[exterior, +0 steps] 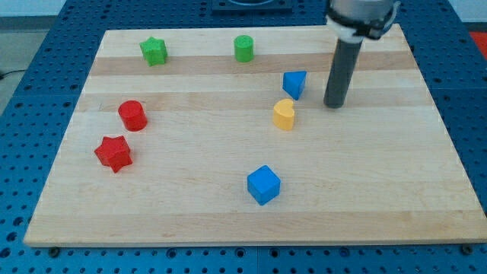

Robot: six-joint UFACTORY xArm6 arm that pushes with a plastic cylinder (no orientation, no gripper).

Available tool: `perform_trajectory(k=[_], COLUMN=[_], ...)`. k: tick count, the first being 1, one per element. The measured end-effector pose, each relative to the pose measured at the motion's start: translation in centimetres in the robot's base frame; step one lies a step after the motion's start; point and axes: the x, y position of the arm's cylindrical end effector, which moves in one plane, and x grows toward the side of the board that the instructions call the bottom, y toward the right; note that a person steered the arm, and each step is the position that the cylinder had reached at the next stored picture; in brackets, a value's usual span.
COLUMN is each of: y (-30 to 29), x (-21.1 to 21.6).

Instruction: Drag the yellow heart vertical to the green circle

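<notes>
The yellow heart [284, 115] lies right of the board's middle. The green circle [243, 48] stands near the view's top, up and to the left of the heart. My tip [334, 105] rests on the board to the right of the yellow heart and slightly above it, apart from it. A blue triangular block [294, 84] sits just above the heart, to the left of my rod.
A green star [154, 51] is at the top left. A red circle [132, 115] and a red star [113, 153] are at the left. A blue cube [264, 185] sits near the bottom middle. The wooden board [396, 190] ends at blue perforated table.
</notes>
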Motion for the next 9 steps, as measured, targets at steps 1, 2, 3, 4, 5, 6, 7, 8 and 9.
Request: perform_trajectory(k=[1, 2, 3, 4, 5, 6, 7, 8, 9], y=[-4.7, -9.7, -12.1, -12.4, -12.8, -16.1, -21.7, -24.1, -24.2], x=[0.7, 0.7, 1.9, 1.9, 0.2, -1.6, -1.3, -1.6, -2.9])
